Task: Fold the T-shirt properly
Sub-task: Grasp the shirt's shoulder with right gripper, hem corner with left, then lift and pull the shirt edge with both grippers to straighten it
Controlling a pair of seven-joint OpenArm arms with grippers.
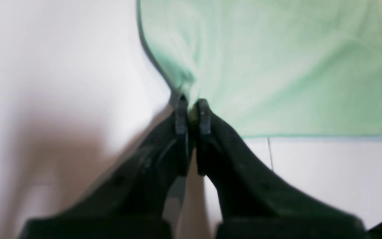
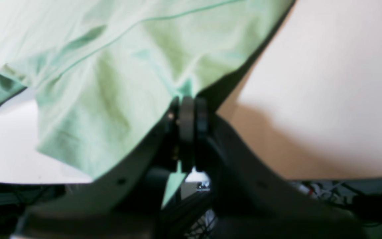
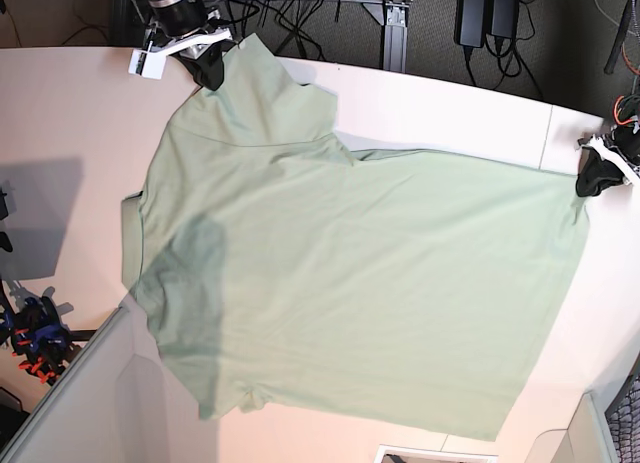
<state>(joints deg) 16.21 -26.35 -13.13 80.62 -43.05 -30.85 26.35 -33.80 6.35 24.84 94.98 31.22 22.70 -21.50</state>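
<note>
The T-shirt (image 3: 350, 283) lies spread almost flat across the pale worktop (image 3: 70, 113), filling most of the base view, with a sleeve reaching toward the far left corner and its bottom hem running down the right side. Each arm has taken hold of the cloth. The right hand (image 2: 187, 99) is closed tight on the outer edge of that far-left sleeve, and in its wrist view the fabric bunches into the pinched jaws with a sliver of green showing below them. The left hand (image 1: 191, 106) is likewise clamped on the far right corner of the hem, where the cloth gathers to a point between its fingertips. Holding two far points along the same long edge looks like a way to keep that edge taut, so that it can be lifted and carried over toward the near side in one even fold. The rest of the shirt rests on the worktop with only soft wrinkles, apparently anchoring the fold line.
</note>
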